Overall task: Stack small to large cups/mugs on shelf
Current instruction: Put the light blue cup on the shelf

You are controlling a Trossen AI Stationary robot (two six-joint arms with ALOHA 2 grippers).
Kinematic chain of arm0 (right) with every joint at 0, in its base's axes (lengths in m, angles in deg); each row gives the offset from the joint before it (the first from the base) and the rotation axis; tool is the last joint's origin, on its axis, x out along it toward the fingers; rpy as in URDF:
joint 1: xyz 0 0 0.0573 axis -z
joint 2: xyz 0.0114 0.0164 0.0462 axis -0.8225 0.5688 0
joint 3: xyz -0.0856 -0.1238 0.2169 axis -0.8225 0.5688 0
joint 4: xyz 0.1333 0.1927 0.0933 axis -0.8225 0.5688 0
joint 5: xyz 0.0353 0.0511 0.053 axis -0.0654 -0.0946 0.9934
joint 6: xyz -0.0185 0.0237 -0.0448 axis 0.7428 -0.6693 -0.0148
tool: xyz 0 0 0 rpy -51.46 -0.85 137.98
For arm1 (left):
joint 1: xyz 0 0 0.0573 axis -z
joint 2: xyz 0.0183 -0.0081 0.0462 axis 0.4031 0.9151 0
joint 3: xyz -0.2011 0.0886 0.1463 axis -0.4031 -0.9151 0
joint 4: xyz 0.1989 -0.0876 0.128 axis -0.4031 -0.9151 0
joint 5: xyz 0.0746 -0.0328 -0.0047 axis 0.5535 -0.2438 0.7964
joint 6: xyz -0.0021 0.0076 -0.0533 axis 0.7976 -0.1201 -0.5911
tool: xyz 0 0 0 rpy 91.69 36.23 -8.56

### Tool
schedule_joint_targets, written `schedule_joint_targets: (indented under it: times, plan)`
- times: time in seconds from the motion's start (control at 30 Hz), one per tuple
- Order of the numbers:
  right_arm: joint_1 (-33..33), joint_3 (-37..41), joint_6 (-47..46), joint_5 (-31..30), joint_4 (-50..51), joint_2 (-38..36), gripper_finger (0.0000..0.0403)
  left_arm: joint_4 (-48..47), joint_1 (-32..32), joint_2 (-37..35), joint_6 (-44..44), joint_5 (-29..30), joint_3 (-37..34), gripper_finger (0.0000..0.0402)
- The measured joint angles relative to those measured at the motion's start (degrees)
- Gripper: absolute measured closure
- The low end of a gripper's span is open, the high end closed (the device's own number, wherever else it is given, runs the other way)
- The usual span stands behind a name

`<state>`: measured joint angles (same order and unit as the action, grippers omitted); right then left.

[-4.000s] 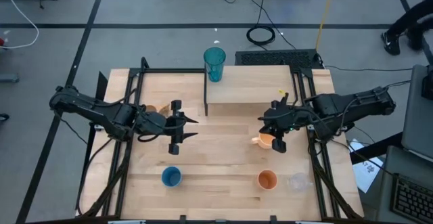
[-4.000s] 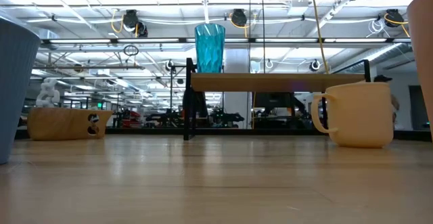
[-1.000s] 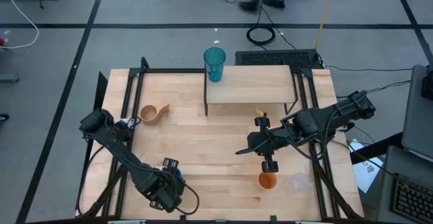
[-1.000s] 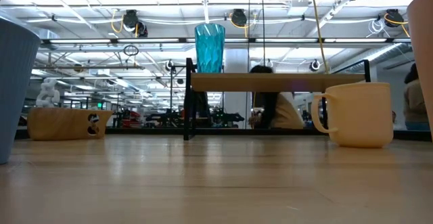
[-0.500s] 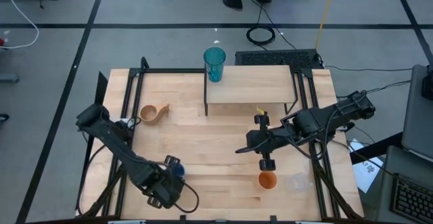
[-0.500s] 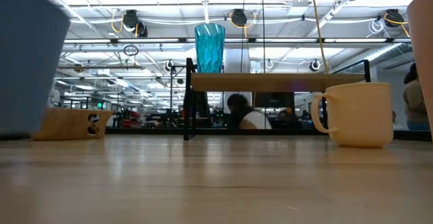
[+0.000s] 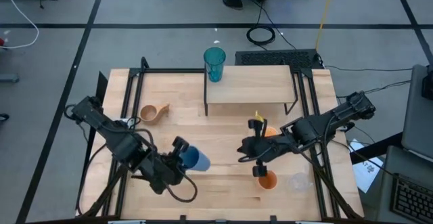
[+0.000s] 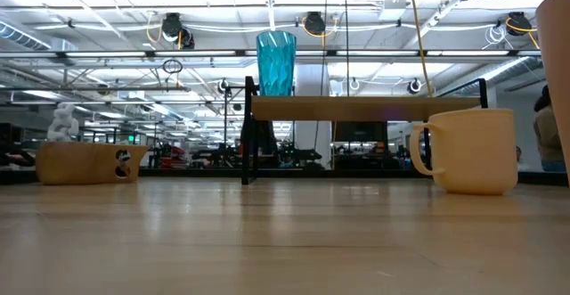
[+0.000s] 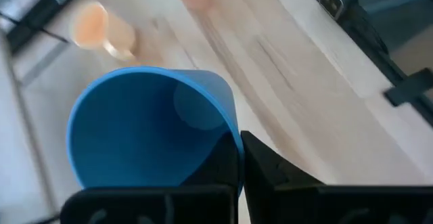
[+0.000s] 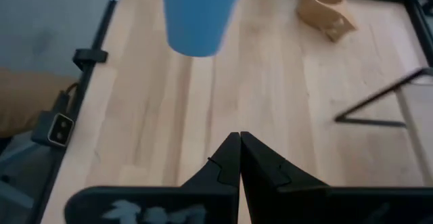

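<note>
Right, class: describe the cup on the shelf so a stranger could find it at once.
Start at the low wooden shelf at the table's far edge. On its left corner stands the teal tumbler, upright, tall and translucent, the only vessel on the shelf.

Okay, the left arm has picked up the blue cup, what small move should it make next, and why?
Probably carry it toward the light-wood shelf. The left gripper is shut on the blue plastic cup, which is tilted above the table, while only the tall teal tumbler stands on the shelf, at its left end. The right gripper waits shut above mid-table.
</note>
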<state>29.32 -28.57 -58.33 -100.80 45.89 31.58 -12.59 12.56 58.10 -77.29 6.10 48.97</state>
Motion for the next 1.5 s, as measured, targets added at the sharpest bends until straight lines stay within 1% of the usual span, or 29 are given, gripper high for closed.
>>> schedule_joint_targets:
  times: [0.2, 0.27, 0.43, 0.53, 0.63, 0.77, 0.93, 1.1, 1.17, 1.23, 1.37, 1.5]
  plan:
    - [-0.1, 5.77, 2.18, -0.15, -10.05, -0.16, 0.0403, 0.26, -3.37, 0.02, 9.03, 0.11, 3.18, 0.0399]
    - [-0.07, 6.95, 2.93, -1.47, -12.97, -0.31, 0.0403, 0.25, -4.65, 0.0, 11.43, 0.13, 3.72, 0.04]
    - [-0.07, 8.66, 4.73, -3.38, -16.61, -0.87, 0.0396, 1.05, -7.07, 0.0, 15.97, -0.25, 4.82, 0.04]
    - [-0.07, 10.9, 5.3, -4.79, -20.3, -1.91, 0.0374, 2.59, -8.14, 0.02, 18.18, -0.24, 4.89, 0.04]
    - [-0.06, 14.86, 5.59, -5.94, -24.66, -3.6, 0.0342, 3.41, -8.5, 0.02, 21.06, -0.3, 4.89, 0.04]
    - [0.63, 21.76, 6.24, -6.12, -33.73, -7.11, 0.0294, 3.12, -9.63, 0.07, 24.69, -3.19, 5.52, 0.04]
    - [2.29, 31.0, 7.65, -6.28, -46.62, -11.5, 0.0242, 3.04, -11.88, 0.04, 28.15, -6.31, 9.0, 0.04]
    - [4.2, 38.31, 8.36, -6.03, -56.18, -14.85, 0.0209, -0.29, -14.83, 0.04, 34.21, -6.79, 13.34, 0.04]
    - [4.92, 40.14, 8.35, -5.97, -58.27, -15.67, 0.0199, -1.32, -16.66, 0.04, 37.84, -8.41, 14.53, 0.04]
    - [5.61, 41.51, 8.37, -5.89, -59.86, -16.18, 0.0192, -1.1, -18.66, 0.04, 42.26, -11.43, 15.18, 0.04]
    - [6.53, 42.1, 8.27, -5.72, -60.63, -16.24, 0.0182, -2.01, -21.92, 0.04, 52.49, -16.98, 15.32, 0.0401]
    - [6.56, 42.13, 8.55, -5.61, -60.75, -16.24, 0.0179, -3.39, -23.55, 0.04, 64.0, -22.82, 15.32, 0.0401]
